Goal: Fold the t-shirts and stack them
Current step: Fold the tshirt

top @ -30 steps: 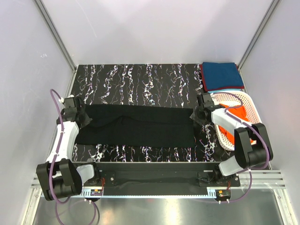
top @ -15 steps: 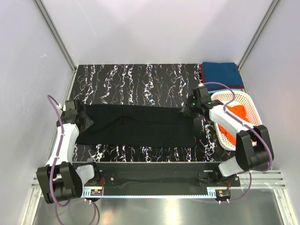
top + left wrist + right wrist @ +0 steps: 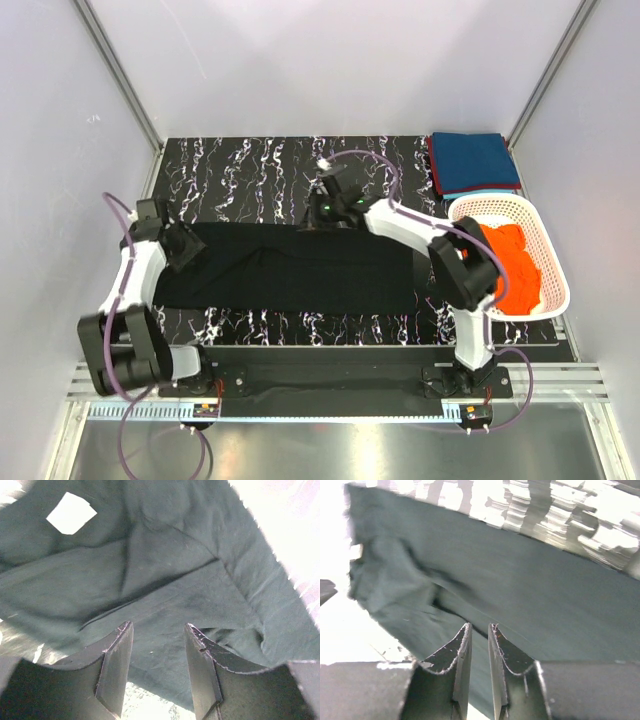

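Top external view: the black t-shirt (image 3: 290, 265) lies in a long folded band left of the basket (image 3: 497, 201). The teal-blue shirt (image 3: 475, 160) sits folded beyond the basket on the dark red shirt (image 3: 435, 170) (only an edge shows), and the orange shirt (image 3: 518, 262) waits inside it — roughly half done. The left gripper (image 3: 157, 630), shut a second ago, gapes empty over black cloth. The right gripper (image 3: 479, 630), narrowly parted and empty, has swung away from the basket.

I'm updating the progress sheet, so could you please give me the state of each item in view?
Black t-shirt: spread out in a long band
Teal-blue t-shirt: folded, stacked on top
Dark red t-shirt: folded, underneath it
Orange t-shirt: crumpled in the basket
Left end effector: open, empty
Right end effector: narrowly open, empty
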Motion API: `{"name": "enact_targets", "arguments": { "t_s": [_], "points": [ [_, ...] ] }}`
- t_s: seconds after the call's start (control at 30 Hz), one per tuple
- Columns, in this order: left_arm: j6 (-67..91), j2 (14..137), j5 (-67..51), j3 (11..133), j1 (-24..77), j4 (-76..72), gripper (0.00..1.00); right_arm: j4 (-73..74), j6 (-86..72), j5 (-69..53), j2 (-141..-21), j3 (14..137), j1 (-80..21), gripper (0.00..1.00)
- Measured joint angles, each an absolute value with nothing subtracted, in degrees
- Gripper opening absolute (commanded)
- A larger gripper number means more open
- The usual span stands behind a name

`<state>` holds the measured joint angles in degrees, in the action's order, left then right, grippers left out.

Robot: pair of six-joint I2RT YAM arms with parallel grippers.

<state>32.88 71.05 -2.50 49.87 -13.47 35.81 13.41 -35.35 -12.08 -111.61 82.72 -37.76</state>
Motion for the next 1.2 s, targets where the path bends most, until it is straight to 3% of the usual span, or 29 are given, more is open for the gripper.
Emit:
{"name": "enact_targets", "arguments": {
  "t_s": [0.23,0.53,0.77,1.2],
  "points": [
    [30.44,81.38,-8.34,49.82,-13.52,32.80,0.48,10.11,-34.00,-18.39,-124.88,95.35,-42.57,0.25],
    [31.42,90.02,0.34,50.59,-13.56,34.35,0.46,9.67,-32.36,-21.12,-134.08,99.79,-44.80,0.25],
    [33.32,92.29,6.87,53.21,-13.47,36.60,0.46,8.08,-31.18,-20.03,-134.47,98.61,-44.97,0.21],
    [33.45,93.19,12.47,55.07,-13.98,38.46,0.46,8.05,-27.97,-10.83,-129.32,92.53,-45.30,0.25]
  ]
}}
